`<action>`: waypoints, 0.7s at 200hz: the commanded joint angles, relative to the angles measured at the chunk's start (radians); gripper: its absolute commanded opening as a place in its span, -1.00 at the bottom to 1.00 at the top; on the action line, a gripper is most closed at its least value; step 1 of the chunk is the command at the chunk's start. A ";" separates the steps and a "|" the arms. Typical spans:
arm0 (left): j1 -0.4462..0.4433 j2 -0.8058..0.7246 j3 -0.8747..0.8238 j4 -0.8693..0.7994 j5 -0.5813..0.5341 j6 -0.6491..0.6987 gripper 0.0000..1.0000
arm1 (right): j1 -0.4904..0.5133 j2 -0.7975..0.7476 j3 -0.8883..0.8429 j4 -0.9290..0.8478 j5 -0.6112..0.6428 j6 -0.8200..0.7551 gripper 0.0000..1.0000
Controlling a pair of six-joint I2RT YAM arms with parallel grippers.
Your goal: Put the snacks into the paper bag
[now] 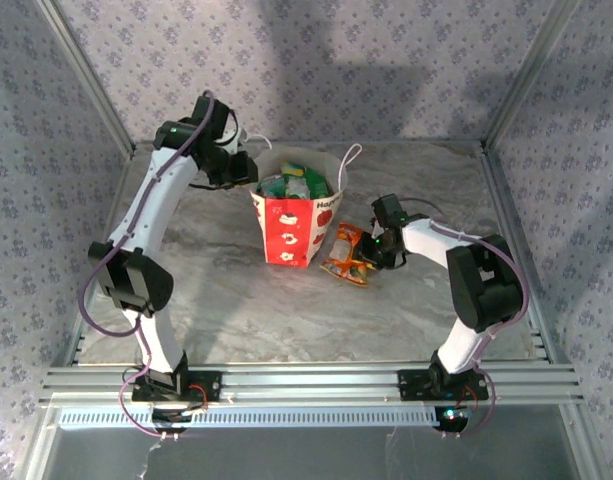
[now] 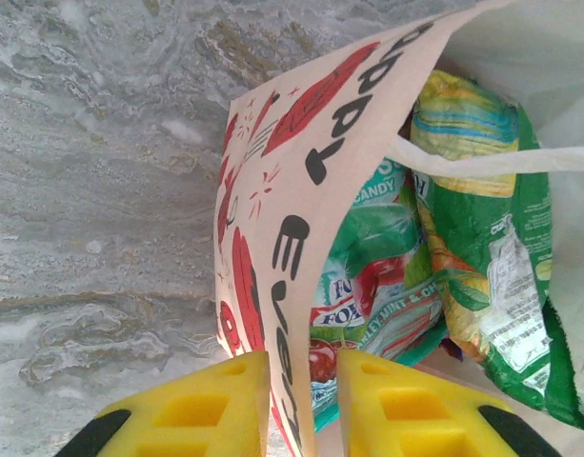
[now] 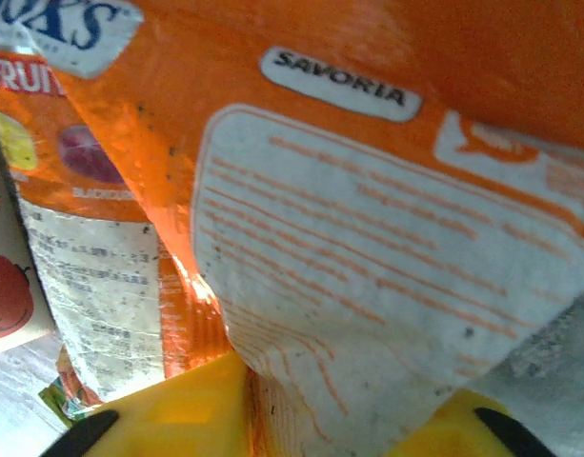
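Observation:
The red-and-white paper bag [image 1: 294, 228] stands upright mid-table with its mouth open. Inside it lie a green packet [image 2: 482, 238] and a teal "FOX'S" packet [image 2: 377, 286]. My left gripper [image 1: 244, 168] sits at the bag's left rim. In the left wrist view the left gripper [image 2: 306, 409] straddles the bag's wall [image 2: 292, 190]: the wall touches the left finger and a narrow gap shows at the right one. Right of the bag, an orange packet [image 1: 344, 258] lies on the table. My right gripper [image 1: 373, 250] [image 3: 330, 409] is closing on this orange packet [image 3: 368, 238], with its edge between the fingers.
The marble tabletop [image 1: 216, 290] is bare in front of the bag. A metal rail [image 1: 306, 382] runs along the near edge and frame posts stand at the corners. The bag's white string handle [image 1: 348, 160] sticks up at its far right. The bag's wall [image 3: 6, 295] is close to the right gripper's left.

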 commanded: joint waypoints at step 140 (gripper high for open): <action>-0.028 0.019 0.066 -0.107 -0.126 0.103 -0.47 | 0.038 -0.058 0.053 -0.164 0.105 -0.045 -1.00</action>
